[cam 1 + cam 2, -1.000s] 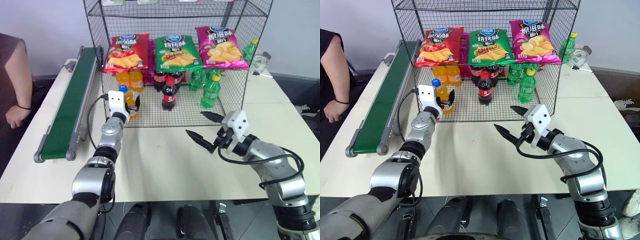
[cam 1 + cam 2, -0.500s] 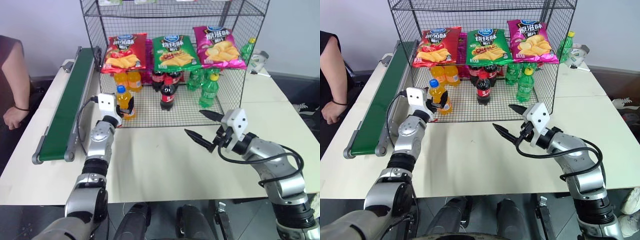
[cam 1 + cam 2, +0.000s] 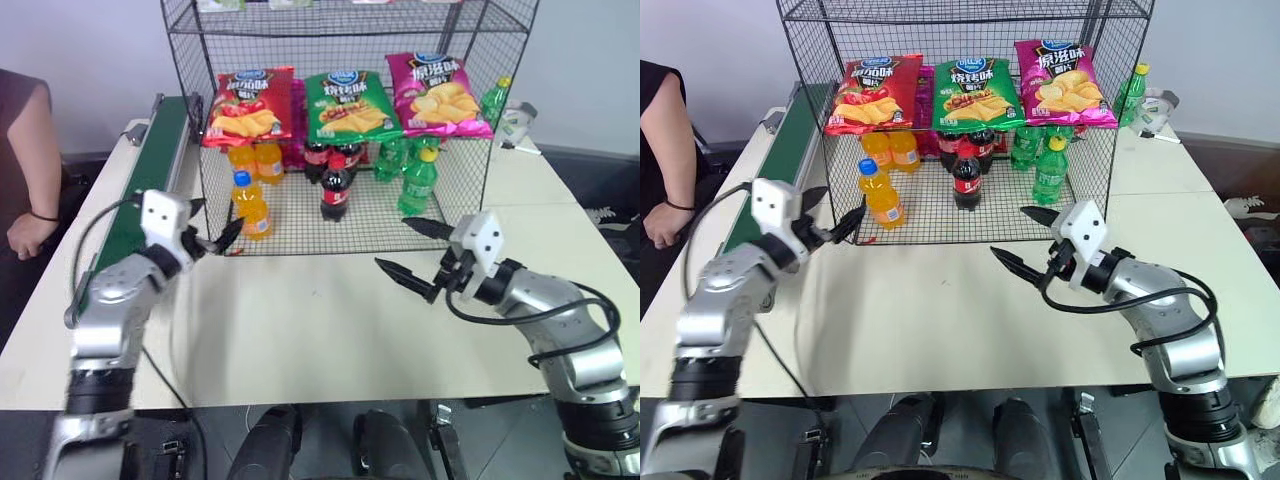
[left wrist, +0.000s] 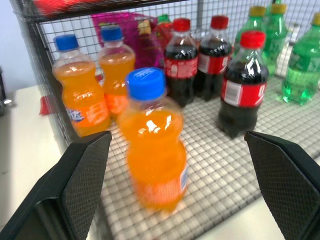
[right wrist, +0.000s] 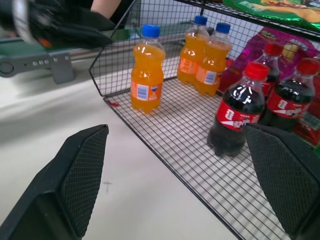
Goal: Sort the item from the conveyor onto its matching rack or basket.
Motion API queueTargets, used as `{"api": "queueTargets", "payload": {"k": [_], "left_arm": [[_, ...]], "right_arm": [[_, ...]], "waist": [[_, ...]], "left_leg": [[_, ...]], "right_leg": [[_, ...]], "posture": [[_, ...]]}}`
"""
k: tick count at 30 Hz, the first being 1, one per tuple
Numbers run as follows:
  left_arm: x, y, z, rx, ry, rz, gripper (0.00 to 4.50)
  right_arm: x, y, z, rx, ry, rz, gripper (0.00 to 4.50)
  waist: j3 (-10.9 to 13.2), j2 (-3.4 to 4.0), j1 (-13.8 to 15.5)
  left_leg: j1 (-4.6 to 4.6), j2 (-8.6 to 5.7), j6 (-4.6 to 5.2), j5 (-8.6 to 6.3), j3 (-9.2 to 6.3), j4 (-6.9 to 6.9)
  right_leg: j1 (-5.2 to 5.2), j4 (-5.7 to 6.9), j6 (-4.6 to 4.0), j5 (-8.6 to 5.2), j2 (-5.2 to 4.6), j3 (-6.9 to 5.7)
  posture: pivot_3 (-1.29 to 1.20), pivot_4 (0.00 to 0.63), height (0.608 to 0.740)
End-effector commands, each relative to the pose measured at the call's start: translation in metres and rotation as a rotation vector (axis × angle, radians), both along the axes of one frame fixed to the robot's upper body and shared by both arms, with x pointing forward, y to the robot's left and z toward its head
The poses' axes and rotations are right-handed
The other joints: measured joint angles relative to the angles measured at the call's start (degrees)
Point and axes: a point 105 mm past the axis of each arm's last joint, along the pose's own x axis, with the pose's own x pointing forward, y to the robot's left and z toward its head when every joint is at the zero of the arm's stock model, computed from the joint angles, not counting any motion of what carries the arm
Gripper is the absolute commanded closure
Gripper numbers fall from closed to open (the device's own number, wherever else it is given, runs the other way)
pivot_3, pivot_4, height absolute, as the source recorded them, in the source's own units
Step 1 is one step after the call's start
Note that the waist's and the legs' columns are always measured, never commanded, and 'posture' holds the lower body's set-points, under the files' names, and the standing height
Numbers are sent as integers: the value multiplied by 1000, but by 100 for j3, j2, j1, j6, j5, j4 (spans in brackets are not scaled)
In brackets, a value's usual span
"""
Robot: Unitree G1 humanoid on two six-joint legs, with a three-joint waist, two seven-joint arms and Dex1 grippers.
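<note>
A lab mock-up of a shop: a wire-mesh rack (image 3: 200,120) stocked with crisp bags (image 3: 345,103), a conveyor (image 3: 135,210), pale tables (image 3: 320,320).

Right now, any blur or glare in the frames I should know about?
Left wrist view: the near orange bottle is smeared by motion blur, while the cola bottle behind it is softer than crisp. Right wrist view: the left tool at the edge is blurred; highlights glint on the cola. Eye views: even light, rack mesh sharp, mild glare on the chip bags.
</note>
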Motion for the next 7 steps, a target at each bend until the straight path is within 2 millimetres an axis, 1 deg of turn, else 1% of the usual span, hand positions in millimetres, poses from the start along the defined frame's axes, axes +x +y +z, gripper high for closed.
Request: {"api": "queueTargets", "payload": {"k": [1,4,7], "left_arm": [[-16,5,10,25,7,-34,35],[-24,9,7,30,47,-45,35],[-28,8,6,7,80,-70,35]], "right_arm": [[-5,-7,7,-9,-12,13,0],[-4,-11,6,-22,-7,4,0],[-3,-13,5,-34,-6,1,0]], "waist": [[0,0,14],[0,1,48],[0,1,51]], "left_leg": [[1,0,0,0,0,0],[1,0,1,-1,0,1],[0,0,1,-2,-1,2]], "right_leg": [[1,0,0,0,0,3],[3,-2,-6,-3,-2,5],[4,-6,-18,-10,-3,4]], "posture": [[0,150,740],[0,150,740],[0,150,740]]}}
